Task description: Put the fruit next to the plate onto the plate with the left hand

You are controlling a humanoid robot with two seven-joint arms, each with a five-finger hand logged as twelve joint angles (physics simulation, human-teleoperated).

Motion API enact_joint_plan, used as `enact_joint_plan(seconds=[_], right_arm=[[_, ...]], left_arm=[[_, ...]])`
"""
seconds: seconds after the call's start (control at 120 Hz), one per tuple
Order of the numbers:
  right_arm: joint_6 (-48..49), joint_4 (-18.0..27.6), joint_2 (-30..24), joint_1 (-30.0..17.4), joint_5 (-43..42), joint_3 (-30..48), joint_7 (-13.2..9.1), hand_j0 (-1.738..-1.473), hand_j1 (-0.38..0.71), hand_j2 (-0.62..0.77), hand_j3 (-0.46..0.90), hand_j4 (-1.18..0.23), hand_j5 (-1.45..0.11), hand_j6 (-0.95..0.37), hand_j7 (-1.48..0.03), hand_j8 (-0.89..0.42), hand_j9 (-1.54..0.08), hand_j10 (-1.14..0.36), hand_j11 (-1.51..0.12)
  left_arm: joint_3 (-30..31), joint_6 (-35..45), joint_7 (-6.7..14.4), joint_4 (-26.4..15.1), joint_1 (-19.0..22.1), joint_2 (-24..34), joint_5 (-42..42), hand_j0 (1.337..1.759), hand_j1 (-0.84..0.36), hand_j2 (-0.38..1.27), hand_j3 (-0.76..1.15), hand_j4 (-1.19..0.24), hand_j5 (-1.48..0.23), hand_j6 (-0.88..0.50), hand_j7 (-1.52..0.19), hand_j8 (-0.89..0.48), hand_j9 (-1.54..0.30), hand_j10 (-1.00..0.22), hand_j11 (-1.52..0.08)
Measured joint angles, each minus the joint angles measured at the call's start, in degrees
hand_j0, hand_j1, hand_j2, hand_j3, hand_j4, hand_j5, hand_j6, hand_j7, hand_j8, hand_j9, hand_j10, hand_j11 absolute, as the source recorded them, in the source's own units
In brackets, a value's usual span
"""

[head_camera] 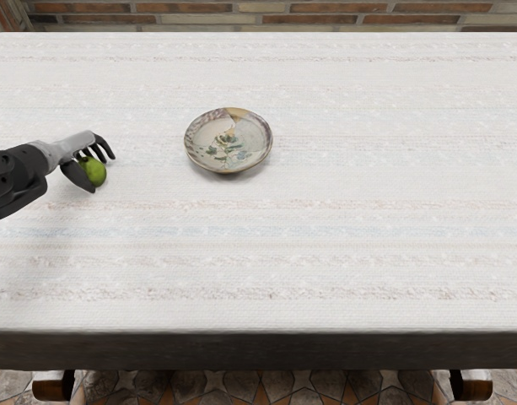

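Nearest the bottom of the frame, the long pale cloth-covered surface [283, 253] lies bare of any task thing. Further in, at the left edge of the frame, my left hand [83, 156] has its dark fingers [103, 148] curled over the small round green fruit [96, 172], with the thumb on the nearer side, but the fruit is not yet clamped between them. I cannot tell whether it has left the surface or rests on it. Beyond that, just above the centre of the frame, the round ceramic plate with a painted floral pattern [256, 135] holds nothing and stands well apart from the fruit, to its right. By my reckoning the grasp, the carry across and the setting down are left to do. My right arm does not show. A brick wall [241, 13] runs along the top.
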Motion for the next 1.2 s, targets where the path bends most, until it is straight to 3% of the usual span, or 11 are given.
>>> enact_joint_plan(seconds=[0.158, 0.583, 0.792, 0.875, 1.2], right_arm=[[0.0, 0.0, 0.0, 0.0, 0.0, 0.0, 0.0, -1.658, -0.35, 0.0, 0.0, 0.0, 0.0, 0.0, 0.0, 0.0, 0.0, 0.0, 0.0], [0.0, 0.0, 0.0, 0.0, 0.0, 0.0, 0.0, -1.658, -0.35, 0.0, 0.0, 0.0, 0.0, 0.0, 0.0, 0.0, 0.0, 0.0, 0.0], [0.0, 0.0, 0.0, 0.0, 0.0, 0.0, 0.0, -1.658, -0.35, 0.0, 0.0, 0.0, 0.0, 0.0, 0.0, 0.0, 0.0, 0.0, 0.0], [0.0, 0.0, 0.0, 0.0, 0.0, 0.0, 0.0, -1.658, -0.35, 0.0, 0.0, 0.0, 0.0, 0.0, 0.0, 0.0, 0.0, 0.0, 0.0], [0.0, 0.0, 0.0, 0.0, 0.0, 0.0, 0.0, -1.658, -0.35, 0.0, 0.0, 0.0, 0.0, 0.0, 0.0, 0.0, 0.0, 0.0, 0.0]], left_arm=[[0.1, 0.0, 0.0, 0.0, 0.0, 0.3, -0.1, 1.658, -0.28, 0.2, 0.0, -0.53, -0.69, -0.53, -0.69, -0.49, -0.69, -0.53, -0.69], [0.2, -0.1, 0.0, 0.0, 0.0, 0.2, -0.4, 1.654, -0.33, 0.29, 0.0, -0.68, -0.95, -0.38, -0.92, -0.36, -0.93, -0.69, -0.93], [0.3, -0.3, 0.0, 0.0, 0.0, 0.0, -0.3, 1.648, -0.37, 0.32, 0.0, -0.74, -1.04, -0.31, -1.05, -0.28, -1.06, -0.65, -1.06], [0.4, -0.4, 0.1, 0.0, 0.0, -0.2, -0.2, 1.643, -0.45, 0.51, 0.0, -0.73, -1.07, -0.29, -1.08, -0.26, -1.09, -0.62, -1.11], [0.3, -1.0, 0.1, -0.9, -2.4, 0.4, -1.6, 1.646, -0.35, 0.32, 0.0, -0.71, -1.17, -0.26, -1.16, -0.23, -1.16, -0.63, -1.15]])
